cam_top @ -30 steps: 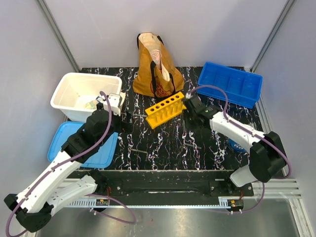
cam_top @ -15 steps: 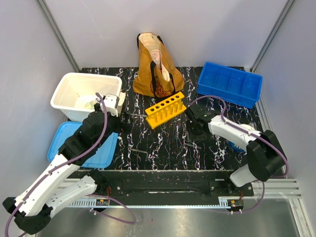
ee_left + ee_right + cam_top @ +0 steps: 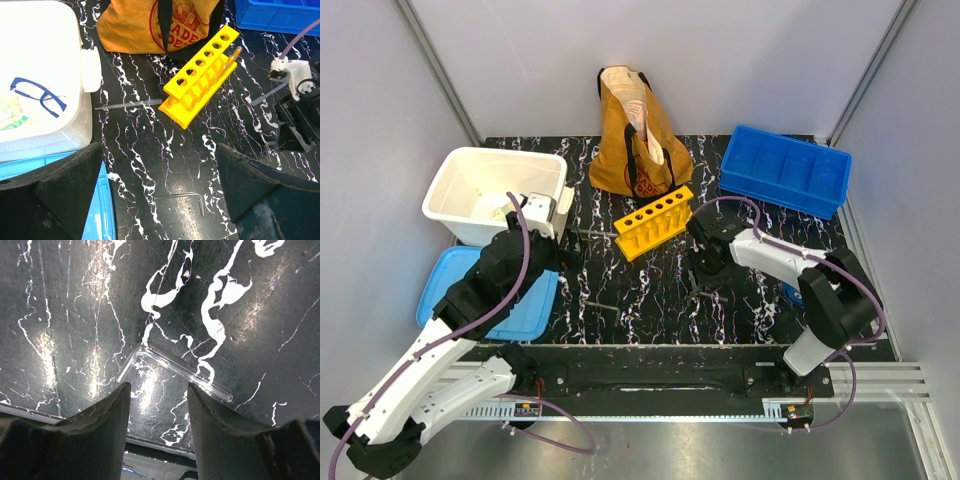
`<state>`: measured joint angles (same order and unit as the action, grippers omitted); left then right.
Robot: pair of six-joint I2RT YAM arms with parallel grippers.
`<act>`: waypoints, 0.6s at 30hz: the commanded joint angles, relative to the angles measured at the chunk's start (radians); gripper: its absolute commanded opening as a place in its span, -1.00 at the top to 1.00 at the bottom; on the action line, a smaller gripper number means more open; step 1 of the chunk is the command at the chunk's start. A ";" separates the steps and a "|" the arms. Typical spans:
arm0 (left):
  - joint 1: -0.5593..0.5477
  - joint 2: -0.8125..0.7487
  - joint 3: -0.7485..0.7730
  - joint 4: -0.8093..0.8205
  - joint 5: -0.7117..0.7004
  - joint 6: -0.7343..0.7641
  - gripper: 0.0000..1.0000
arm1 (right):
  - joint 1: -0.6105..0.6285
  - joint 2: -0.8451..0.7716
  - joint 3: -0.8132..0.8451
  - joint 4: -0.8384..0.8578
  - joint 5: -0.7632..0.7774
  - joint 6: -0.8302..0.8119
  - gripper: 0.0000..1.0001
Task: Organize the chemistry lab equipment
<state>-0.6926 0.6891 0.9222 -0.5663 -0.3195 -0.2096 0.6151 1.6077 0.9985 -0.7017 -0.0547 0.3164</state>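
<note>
The yellow test-tube rack lies mid-table with a thin tube resting along its far end. A clear pipette lies to its left. A bent glass tube lies flat on the table just beyond the fingertips of my right gripper, which hovers low and open, holding nothing. Another thin bent tube lies between the wide-open fingers of my left gripper, which is well above it. Blue safety glasses sit in the white bin.
A mustard tote bag stands behind the rack. The white bin is at the left, with a blue lid in front of it. A blue divided tray is at the back right.
My right gripper has moved away from the rack's right end, toward the near side, and dropped low over the bent glass tube, its jaws a little wider. The left arm has barely shifted.
</note>
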 commanded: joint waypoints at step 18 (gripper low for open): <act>-0.001 -0.011 -0.003 0.049 -0.043 0.003 -0.98 | 0.008 0.118 0.049 0.001 0.091 0.000 0.09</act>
<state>-0.6926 0.6888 0.9222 -0.5663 -0.3313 -0.2096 0.6155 1.7184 1.0248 -0.7017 -0.0216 0.2958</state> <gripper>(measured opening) 0.988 0.480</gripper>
